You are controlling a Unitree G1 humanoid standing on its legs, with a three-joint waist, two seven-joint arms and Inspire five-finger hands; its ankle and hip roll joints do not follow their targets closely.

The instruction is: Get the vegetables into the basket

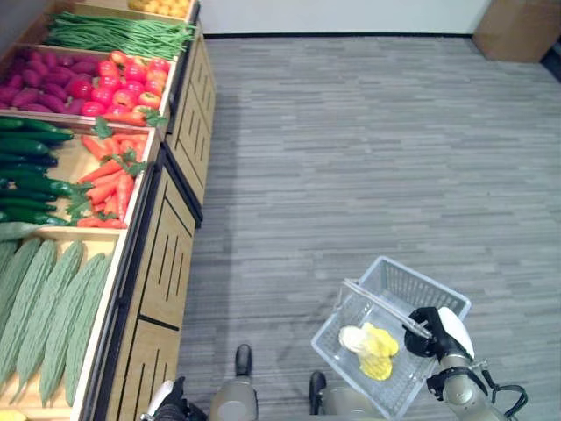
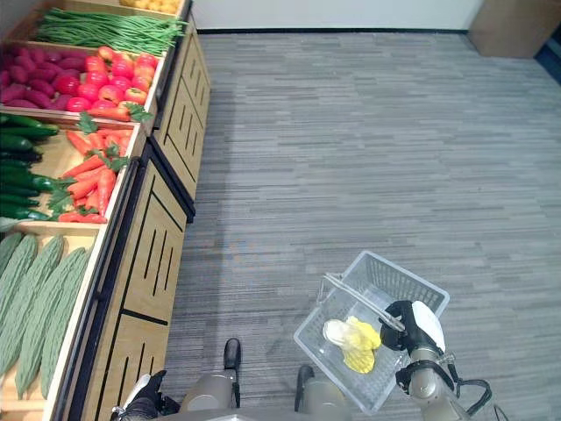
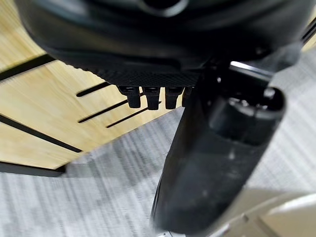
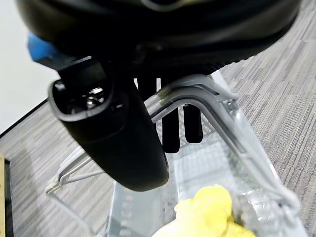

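Note:
A clear plastic basket (image 1: pixel 419 284) hangs low at my right side, above the grey floor. My right hand (image 1: pixel 436 331) is shut on its wire handle (image 4: pixel 207 101), with the fingers (image 4: pixel 171 129) curled round it. A yellow and white leafy vegetable (image 1: pixel 375 349) lies inside the basket (image 4: pixel 123 207). To my left, a wooden stand holds carrots (image 1: pixel 110 180), cucumbers (image 1: pixel 26 171), red tomatoes (image 1: pixel 127 83), green beans (image 1: pixel 118 33) and pale green gourds (image 1: pixel 48 303). My left hand (image 1: pixel 166 405) hangs low by the stand's front, its fingers (image 3: pixel 148 96) relaxed and holding nothing.
The wooden produce stand (image 1: pixel 166 254) runs along the left, with slotted panels facing the aisle. Purple sweet potatoes (image 1: pixel 39 79) lie in a far bin. A brown cardboard box (image 1: pixel 519 26) stands at the far right by the wall. Grey plank floor (image 1: pixel 368 158) stretches ahead.

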